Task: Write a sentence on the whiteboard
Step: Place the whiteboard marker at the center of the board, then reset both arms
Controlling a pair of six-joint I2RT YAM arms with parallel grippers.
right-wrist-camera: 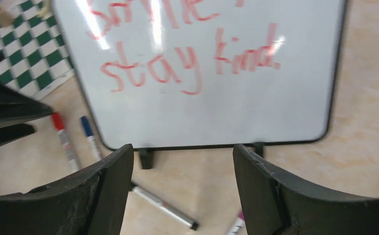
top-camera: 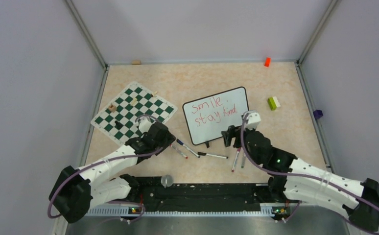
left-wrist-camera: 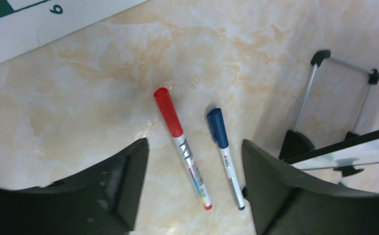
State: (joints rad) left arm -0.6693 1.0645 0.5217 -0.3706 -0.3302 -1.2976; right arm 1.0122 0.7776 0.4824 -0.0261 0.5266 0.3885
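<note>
The whiteboard (top-camera: 216, 115), bearing the sentence (top-camera: 209, 116), is stood on the table (top-camera: 285, 142) just far of the right tool (top-camera: 229, 136), which is released and empty. Its wire stand (left-wrist-camera: 306, 98) is shown only by the left wrist view, right of the released left tool (left-wrist-camera: 195, 144).

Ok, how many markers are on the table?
5: red marker and blue marker under the left claw, black marker before the whiteboard, two markers by the right arm; maybe more hidden.
</note>
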